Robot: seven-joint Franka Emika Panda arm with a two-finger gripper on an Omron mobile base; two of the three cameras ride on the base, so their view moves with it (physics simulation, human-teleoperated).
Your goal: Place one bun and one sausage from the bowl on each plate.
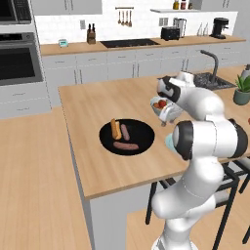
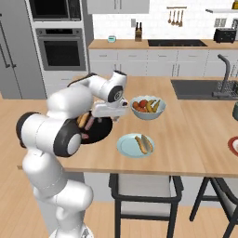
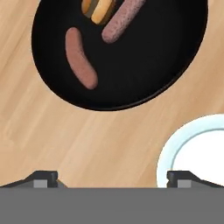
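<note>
- Wooden desk [image 1: 97, 166] is carrying the bowl [image 3: 144, 65], holding two sausages and one bun.
- Claw [image 3: 112, 179], spread wide and empty, is hovering beside the bowl; next, I judge, grasping the bun [image 3: 99, 8].

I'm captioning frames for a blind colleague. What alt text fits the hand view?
Looking down on a wide, flat black bowl on a wooden counter, holding two reddish-brown sausages and an orange-yellow bun at its far edge. The rim of a white fruit bowl enters at lower right, and the open gripper shows two dark fingertips at the bottom.
</note>
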